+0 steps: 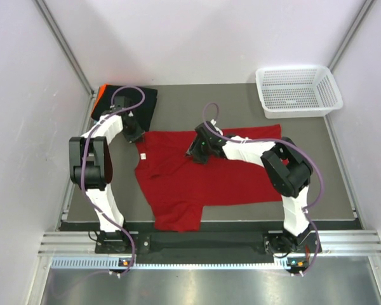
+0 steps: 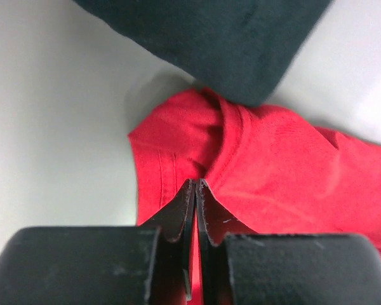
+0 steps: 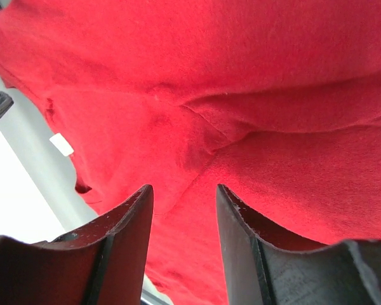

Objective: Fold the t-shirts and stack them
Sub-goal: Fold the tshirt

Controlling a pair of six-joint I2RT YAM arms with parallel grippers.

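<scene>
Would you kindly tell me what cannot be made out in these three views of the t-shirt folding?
Left wrist view: the left tool is shut over the red t-shirt, but its own fingers hide whether cloth is pinched.
Top view: an orange edge pokes from under the black t-shirt, which covers the rest.
Right wrist view: the open right tool hangs over red cloth; whether its tips touch is unclear.

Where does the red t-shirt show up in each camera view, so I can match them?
Top external: the red t-shirt lies spread across the middle of the picture.
Left wrist: the red t-shirt fills the lower right, below the black t-shirt corner.
Right wrist: the red t-shirt fills nearly the whole picture.
Shared landmark: its white neck label, near the shirt's left edge from above, centre-left in the right wrist view.
</scene>
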